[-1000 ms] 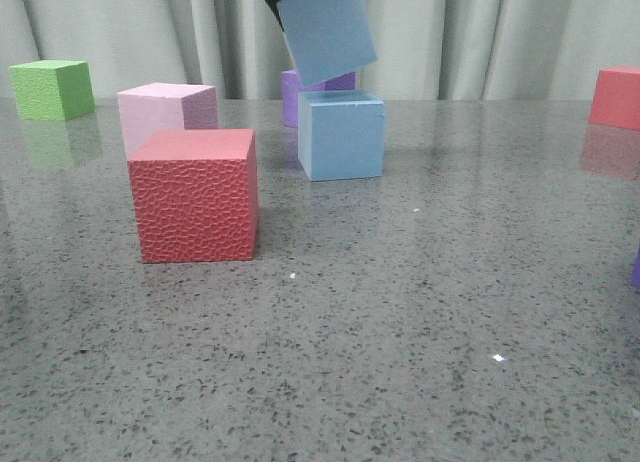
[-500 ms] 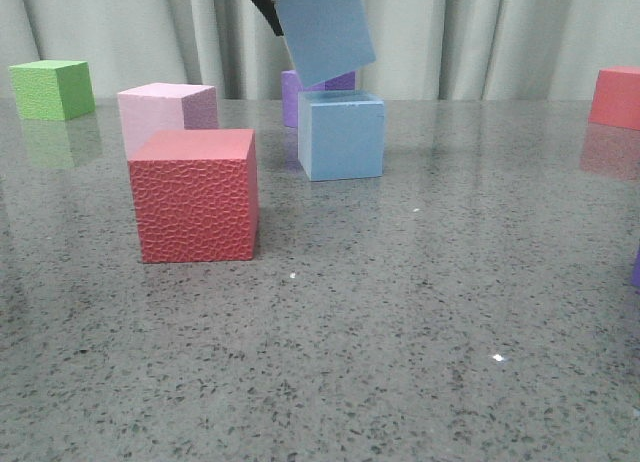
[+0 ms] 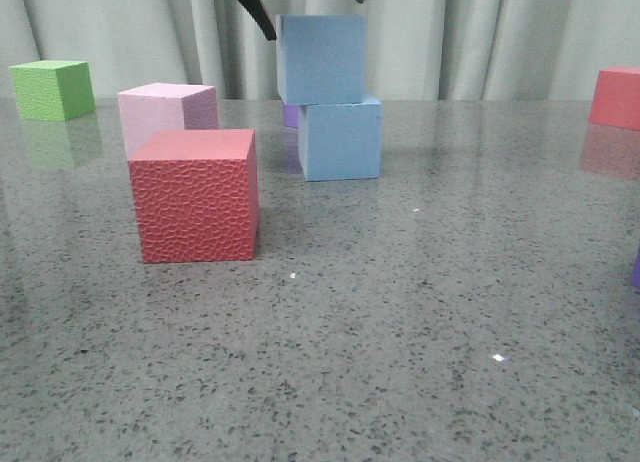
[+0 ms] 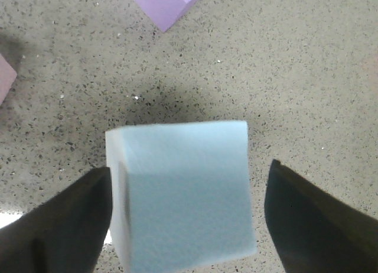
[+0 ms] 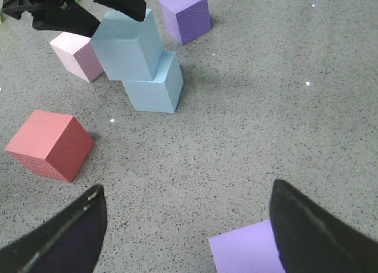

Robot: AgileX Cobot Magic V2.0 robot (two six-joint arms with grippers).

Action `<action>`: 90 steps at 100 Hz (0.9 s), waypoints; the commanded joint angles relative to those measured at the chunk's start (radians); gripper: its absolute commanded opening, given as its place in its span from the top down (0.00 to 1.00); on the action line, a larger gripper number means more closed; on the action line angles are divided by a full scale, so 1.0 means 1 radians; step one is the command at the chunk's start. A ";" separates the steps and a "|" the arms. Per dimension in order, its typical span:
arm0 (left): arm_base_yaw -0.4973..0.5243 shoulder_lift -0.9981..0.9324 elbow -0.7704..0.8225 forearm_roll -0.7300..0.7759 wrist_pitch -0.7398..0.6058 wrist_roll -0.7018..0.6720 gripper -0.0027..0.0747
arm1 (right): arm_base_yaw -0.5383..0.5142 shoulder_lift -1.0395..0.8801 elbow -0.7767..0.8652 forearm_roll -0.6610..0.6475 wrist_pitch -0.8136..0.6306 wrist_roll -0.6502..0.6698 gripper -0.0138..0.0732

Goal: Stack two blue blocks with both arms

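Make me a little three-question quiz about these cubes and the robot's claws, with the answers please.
1. Where is the upper blue block?
A. on the lower blue block
B. on the red cube
C. on bare table

2. How many blue blocks are there?
A. one
B. two
C. four

3. The left gripper is:
A. shut tight on the block
B. open
C. out of sight

Answers: 1 A, its base sits on the lower block, offset sideways. 2 B, only that stacked pair is blue. 3 B, a gap shows beside at least one finger.
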 commanded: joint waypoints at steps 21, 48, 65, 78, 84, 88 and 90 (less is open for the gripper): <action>-0.017 -0.072 -0.088 0.114 0.024 0.002 0.30 | 0.000 -0.002 -0.024 -0.020 -0.068 -0.003 0.19; -0.114 -0.157 -0.081 0.352 0.102 0.045 0.30 | 0.000 -0.022 -0.018 -0.044 -0.074 -0.003 0.19; -0.174 -0.203 -0.071 0.430 0.102 0.073 0.34 | 0.000 -0.112 0.022 -0.091 -0.083 -0.003 0.19; -0.183 -0.237 -0.040 0.444 0.102 0.101 0.41 | 0.000 -0.203 0.067 -0.123 -0.071 -0.003 0.19; -0.183 -0.257 -0.015 0.448 0.102 0.112 0.46 | 0.000 -0.252 0.092 -0.134 -0.070 -0.003 0.19; -0.183 -0.276 0.009 0.458 0.102 0.119 0.49 | 0.000 -0.285 0.107 -0.143 -0.070 -0.003 0.19; -0.183 -0.291 0.024 0.463 0.102 0.119 0.52 | 0.000 -0.296 0.112 -0.148 -0.070 -0.003 0.19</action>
